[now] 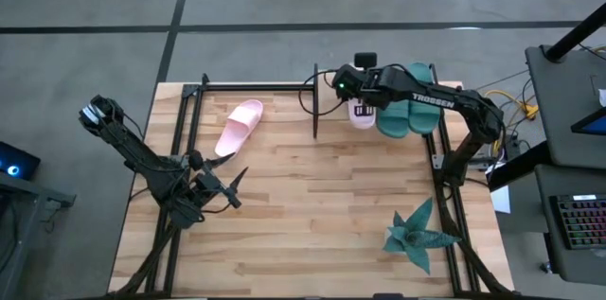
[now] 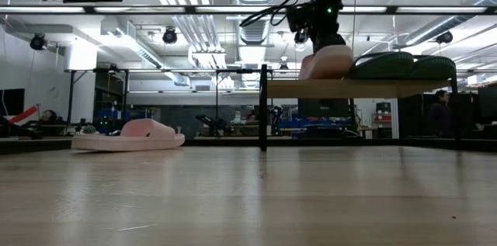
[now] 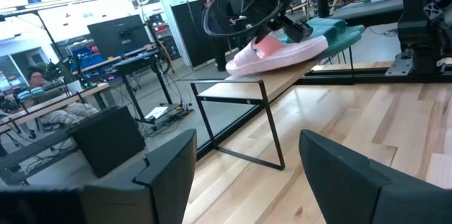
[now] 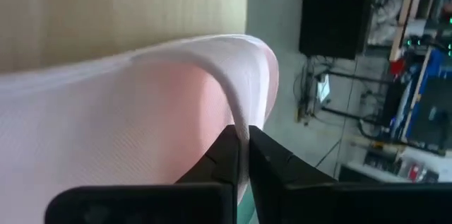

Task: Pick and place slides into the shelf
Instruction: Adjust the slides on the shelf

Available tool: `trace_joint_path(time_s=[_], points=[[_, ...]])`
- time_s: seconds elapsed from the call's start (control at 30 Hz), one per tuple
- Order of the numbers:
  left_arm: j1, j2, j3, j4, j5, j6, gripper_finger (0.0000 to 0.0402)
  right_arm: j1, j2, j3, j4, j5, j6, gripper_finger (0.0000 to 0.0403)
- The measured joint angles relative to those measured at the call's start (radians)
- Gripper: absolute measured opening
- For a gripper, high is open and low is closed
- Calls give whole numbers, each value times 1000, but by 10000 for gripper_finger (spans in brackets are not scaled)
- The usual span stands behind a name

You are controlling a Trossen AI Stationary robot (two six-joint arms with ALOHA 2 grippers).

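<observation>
My right gripper [image 4: 242,155] pinched the strap of a soft pale pink slide [image 1: 362,114] on the small light-wood shelf [image 2: 311,88], beside the dark teal pair [image 1: 409,111]; my arm hid most of it. Left gripper [image 1: 227,185] gaped, well away.

One pale pink slide [image 1: 239,127] lies flat on the table. Its mate [image 1: 362,113] sits on the shelf [image 2: 342,88] beside the dark teal pair [image 1: 409,111].
</observation>
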Motion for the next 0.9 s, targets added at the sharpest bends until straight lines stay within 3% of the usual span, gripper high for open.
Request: trace_joint_path(time_s=[0.23, 0.6, 0.73, 0.9], points=[[0, 0, 0, 0, 0, 0, 235, 1, 0, -4, -36, 21, 95, 13], [0, 0, 0, 0, 0, -1, 235, 4, 0, -11, -89, 7, 109, 16], [0, 0, 0, 0, 0, -1, 235, 9, 0, -12, -109, -5, 119, 47], [0, 0, 0, 0, 0, -3, 235, 16, 0, -13, -112, -19, 134, 117]])
